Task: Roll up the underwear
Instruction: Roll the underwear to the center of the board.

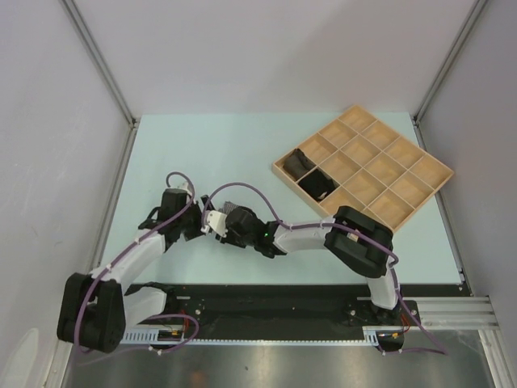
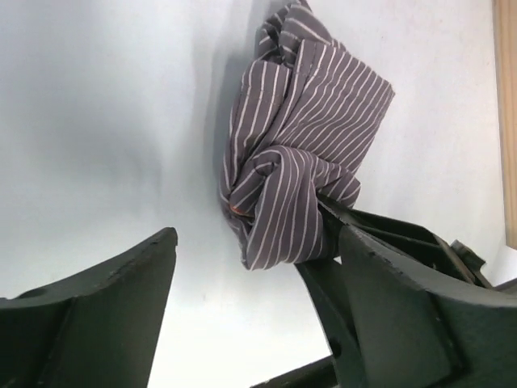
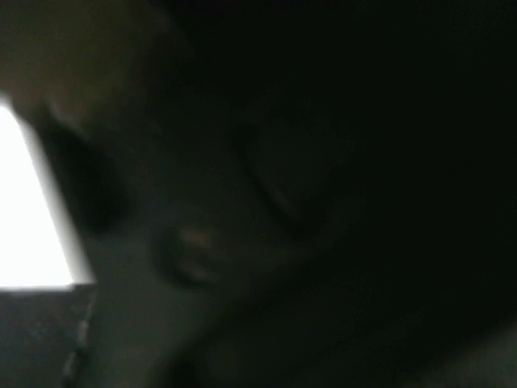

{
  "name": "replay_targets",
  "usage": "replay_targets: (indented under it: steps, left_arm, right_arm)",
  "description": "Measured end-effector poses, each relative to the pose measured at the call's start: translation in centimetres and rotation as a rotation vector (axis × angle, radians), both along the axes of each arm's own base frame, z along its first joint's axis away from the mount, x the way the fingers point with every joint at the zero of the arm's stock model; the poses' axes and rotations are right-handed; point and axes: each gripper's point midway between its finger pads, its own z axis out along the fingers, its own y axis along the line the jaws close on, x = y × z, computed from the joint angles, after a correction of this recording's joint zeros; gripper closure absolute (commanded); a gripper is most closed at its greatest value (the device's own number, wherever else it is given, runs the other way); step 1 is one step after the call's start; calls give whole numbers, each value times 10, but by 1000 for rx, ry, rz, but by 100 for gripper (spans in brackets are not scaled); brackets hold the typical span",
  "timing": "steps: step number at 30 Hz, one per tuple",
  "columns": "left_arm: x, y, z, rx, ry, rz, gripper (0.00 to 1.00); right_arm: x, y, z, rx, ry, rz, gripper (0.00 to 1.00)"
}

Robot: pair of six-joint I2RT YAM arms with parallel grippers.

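1. Nearest the left wrist camera, the left gripper (image 2: 257, 242) shows two dark, wedge-shaped plastic fingers (image 2: 97, 315), spread wide and holding nothing.
2. Just beyond them lies the heather grey, pinstriped cloth underwear (image 2: 299, 137). It is bunched into a loose roll with a thin orange edge, on the pale blue-green tabletop (image 1: 202, 153).
3. The black right gripper (image 1: 232, 221) touches the roll's near corner. Whether it pinches the cloth cannot be told; its own camera is dark.
4. Risk: with the left fingers apart from it, the soft roll may spring open. The crowded grippers may also knock together.
5. Room: open tabletop stretches left and beyond. The compartmented light wooden tray (image 1: 380, 171), holding a dark brown cloth roll (image 1: 297, 162) and a black cloth roll (image 1: 317, 185), sits well apart to the right.
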Motion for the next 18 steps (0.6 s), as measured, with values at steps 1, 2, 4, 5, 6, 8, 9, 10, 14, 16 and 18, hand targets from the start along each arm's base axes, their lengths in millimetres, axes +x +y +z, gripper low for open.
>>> replay_targets:
  steps: [1,2,4,5,6,8,9,10,14,16,18]
  left_arm:
    - [-1,3,4,7,-13,10,11]
    - [-1,6,7,18,-22,22,11]
    - [-5,12,11,35,-32,39,11]
    - [-7,14,13,40,-34,44,11]
    - [-9,16,14,47,-38,51,11]
    - [-11,19,15,56,-41,60,11]
    - [-11,21,15,64,-43,67,11]
    - [-12,22,15,70,-44,74,11]
    - [-14,24,17,60,-65,80,12]
    - [-17,22,17,46,-80,78,13]
    - [-22,21,15,27,-98,72,14]
  right_arm:
    - [-2,-1,0,2,17,8,100]
    - [-4,0,3,12,35,22,100]
    - [-17,1,6,27,102,55,100]
    - [-25,2,7,37,141,70,100]
    - [-32,2,8,41,177,86,100]
    - [-43,2,9,51,241,109,100]
    - [-47,2,9,55,278,121,100]
    - [-50,3,10,60,305,127,100]
    - [-48,-6,10,81,453,92,100]
    - [-42,-9,11,106,533,69,100]
    - [-35,-11,11,131,608,52,100]
